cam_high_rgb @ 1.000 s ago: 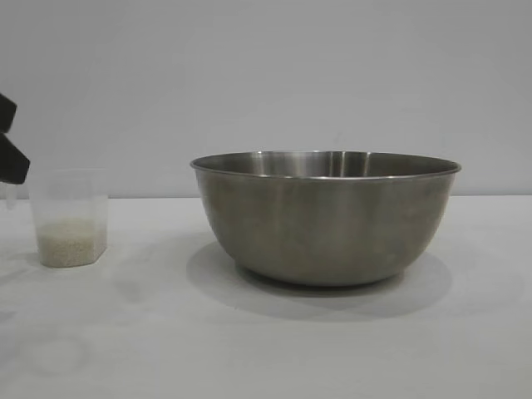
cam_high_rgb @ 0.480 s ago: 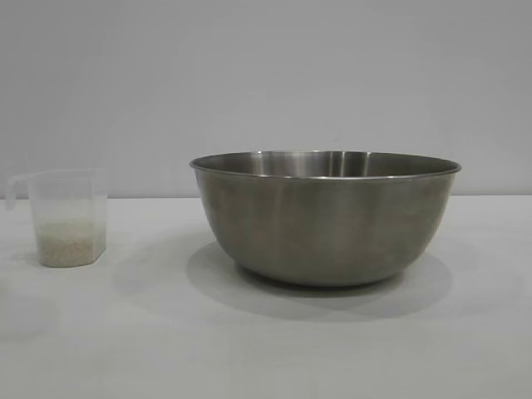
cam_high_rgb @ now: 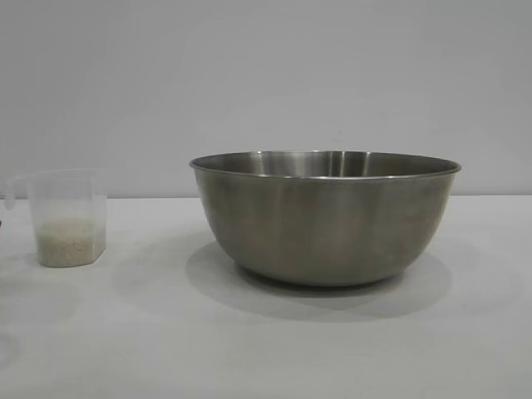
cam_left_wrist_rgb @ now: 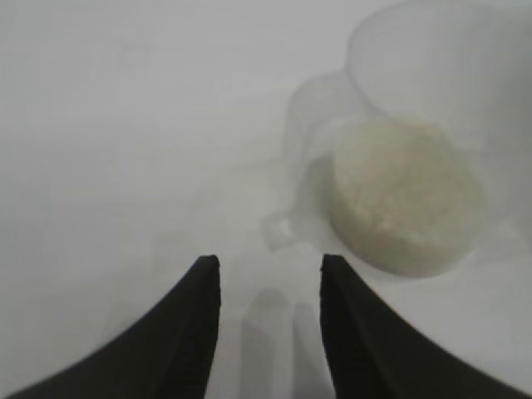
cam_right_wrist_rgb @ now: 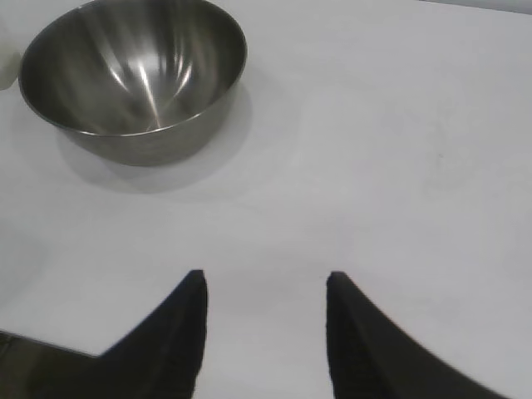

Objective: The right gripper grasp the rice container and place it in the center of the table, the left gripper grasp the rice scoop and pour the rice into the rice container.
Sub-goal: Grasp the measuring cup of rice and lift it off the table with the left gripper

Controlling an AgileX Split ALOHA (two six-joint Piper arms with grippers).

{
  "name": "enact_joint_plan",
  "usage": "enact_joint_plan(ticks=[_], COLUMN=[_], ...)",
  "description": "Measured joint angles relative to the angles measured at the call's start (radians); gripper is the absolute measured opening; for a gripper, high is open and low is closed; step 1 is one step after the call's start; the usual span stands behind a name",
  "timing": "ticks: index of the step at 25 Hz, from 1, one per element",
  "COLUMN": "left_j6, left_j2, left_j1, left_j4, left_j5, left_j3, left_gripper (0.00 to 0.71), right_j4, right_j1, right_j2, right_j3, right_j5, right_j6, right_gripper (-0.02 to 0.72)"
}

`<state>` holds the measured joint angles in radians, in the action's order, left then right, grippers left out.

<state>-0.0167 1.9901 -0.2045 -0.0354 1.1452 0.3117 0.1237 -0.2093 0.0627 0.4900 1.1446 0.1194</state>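
Observation:
The rice container (cam_high_rgb: 326,216), a big steel bowl, stands upright on the white table (cam_high_rgb: 266,341), empty inside as my right wrist view (cam_right_wrist_rgb: 133,75) shows. The rice scoop (cam_high_rgb: 68,218), a clear cup with a side handle, stands at the table's left with rice (cam_high_rgb: 71,241) in its bottom. From the left wrist view the rice scoop (cam_left_wrist_rgb: 416,174) and its rice (cam_left_wrist_rgb: 403,204) lie just beyond my left gripper (cam_left_wrist_rgb: 270,266), which is open and empty. My right gripper (cam_right_wrist_rgb: 266,283) hangs open over bare table, well away from the bowl. Neither gripper appears in the exterior view.
A plain grey wall (cam_high_rgb: 266,83) stands behind the table. Bare tabletop lies between scoop and bowl and in front of both. A dark edge (cam_right_wrist_rgb: 33,366) shows beside the right gripper's finger.
The left gripper's black finger, seen at the exterior view's left edge beside the scoop a second ago, has left that view. Bowl and scoop have not moved.

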Motion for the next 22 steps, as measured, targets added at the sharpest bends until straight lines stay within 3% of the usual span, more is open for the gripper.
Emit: enact_joint_plan(ticks=[22], left_j6=[0.027], left_j2=[0.062], left_j1=[0.000], left_j4=[0.000], left_j5=[0.004], left_j3=[0.154], left_gripper=[0.238], right_j4=[0.000], right_j1=[0.000], right_j2=[0.000], right_j3=[0.000], right_j5=[0.000], right_j6=[0.000], right_gripper=[0.323])
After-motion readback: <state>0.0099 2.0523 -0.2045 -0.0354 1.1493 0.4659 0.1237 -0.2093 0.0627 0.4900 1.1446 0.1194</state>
